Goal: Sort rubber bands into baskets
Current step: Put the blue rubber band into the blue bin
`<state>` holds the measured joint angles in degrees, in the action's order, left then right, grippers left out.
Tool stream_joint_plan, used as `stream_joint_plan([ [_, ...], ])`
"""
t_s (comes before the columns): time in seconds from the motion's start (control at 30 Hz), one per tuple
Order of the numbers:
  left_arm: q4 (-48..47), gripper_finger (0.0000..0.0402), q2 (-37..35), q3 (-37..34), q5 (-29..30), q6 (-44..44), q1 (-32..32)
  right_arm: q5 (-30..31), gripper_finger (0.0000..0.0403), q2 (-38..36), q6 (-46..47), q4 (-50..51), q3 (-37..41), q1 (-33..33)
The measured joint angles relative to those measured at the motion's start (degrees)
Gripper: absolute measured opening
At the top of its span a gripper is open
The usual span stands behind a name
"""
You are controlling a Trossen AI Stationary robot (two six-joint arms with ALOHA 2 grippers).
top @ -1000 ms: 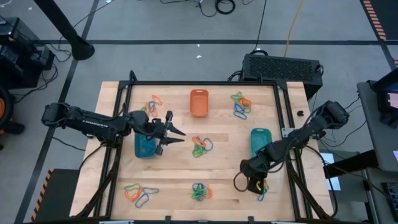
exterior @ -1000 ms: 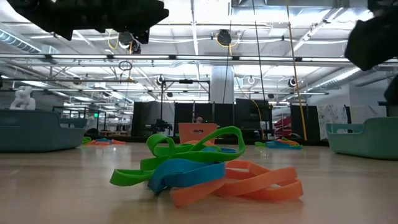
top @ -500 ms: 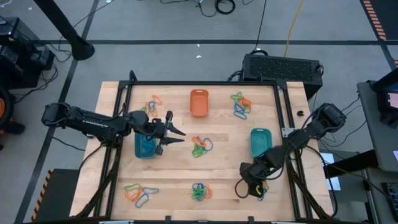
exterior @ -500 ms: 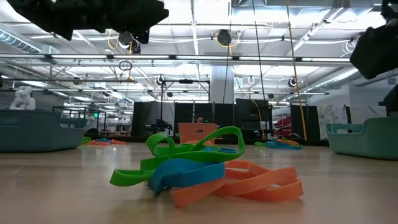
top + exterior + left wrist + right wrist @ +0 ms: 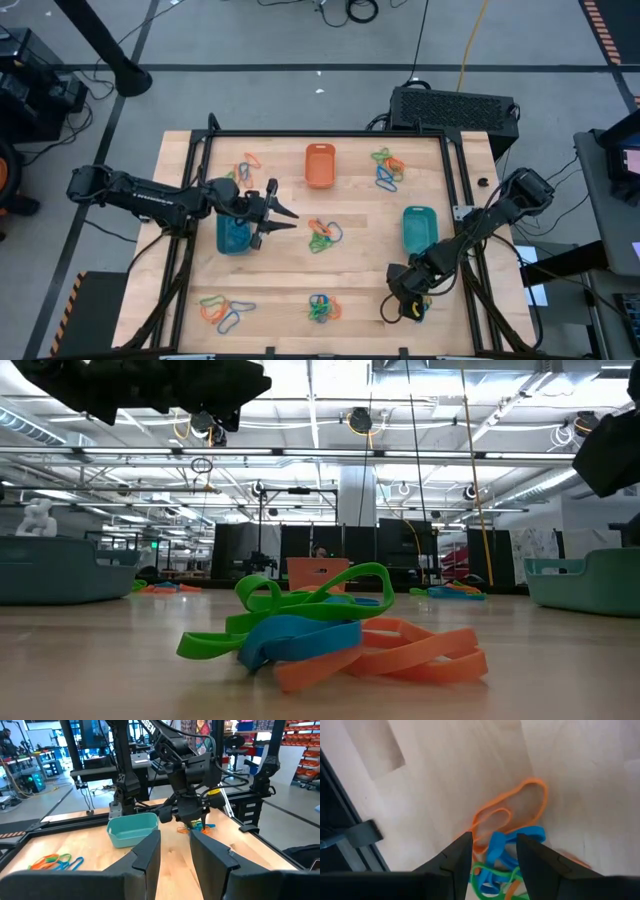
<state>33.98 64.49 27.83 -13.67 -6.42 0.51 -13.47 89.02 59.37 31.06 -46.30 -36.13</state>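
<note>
Rubber bands lie in several small mixed piles of orange, green and blue on the wooden table (image 5: pixel 280 290). The orange basket (image 5: pixel 320 165) stands at the far middle, the blue basket (image 5: pixel 234 238) at the left and the teal basket (image 5: pixel 418 228) at the right. My right gripper (image 5: pixel 403 303) points steeply down, open, over the near-right pile (image 5: pixel 421 306). In the right wrist view a blue band (image 5: pixel 506 845) and an orange band (image 5: pixel 520 802) lie under the gap of that gripper (image 5: pixel 492 851). My left gripper (image 5: pixel 283 214) waits level and open beside the blue basket, with nothing between its fingers.
Other piles lie at the far left (image 5: pixel 247 166), far right (image 5: pixel 388 168), middle (image 5: pixel 323 235), near left (image 5: pixel 222 310) and near middle (image 5: pixel 322 307). A black frame rail (image 5: pixel 458 190) runs along the table's right side, close to my right arm.
My right gripper has moved a little toward the table's near edge and lower, onto the near-right pile. My left arm, the baskets and the piles have kept still.
</note>
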Motion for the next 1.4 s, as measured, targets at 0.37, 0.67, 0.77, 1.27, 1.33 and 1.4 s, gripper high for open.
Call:
stream_joint_plan([
  [0.37, 0.00, 0.0114, 0.00, 0.00, 0.00, 0.02, 0.00, -0.42, 0.0113, 1.77, -0.11, -0.01, 0.00, -0.03],
  [0.67, -0.02, 0.0114, 0.00, 0.00, 0.00, 0.02, 0.00, -3.39, 0.0010, 2.40, -2.67, 0.04, 0.00, 0.23],
  [0.77, -0.01, 0.0114, 0.00, 0.00, 0.00, 0.02, 0.00, -3.41, 0.0007, 1.33, -3.08, 0.04, 0.00, 0.80],
  [1.27, 1.45, 0.0114, 3.07, 0.02, 0.00, 0.07, -0.02, 0.25, 0.0001, -7.38, -5.52, -5.63, 0.00, 3.49],
  [1.33, 2.66, 0.0114, 4.20, 0.02, 0.00, 0.11, 0.00, 4.21, 0.0001, -9.04, -6.91, -8.61, 0.00, 3.47],
  [1.4, 4.95, 0.0114, 5.60, 0.04, -0.62, 0.21, 0.00, 8.90, 0.0001, -10.65, -9.14, -11.49, 0.00, 3.51],
])
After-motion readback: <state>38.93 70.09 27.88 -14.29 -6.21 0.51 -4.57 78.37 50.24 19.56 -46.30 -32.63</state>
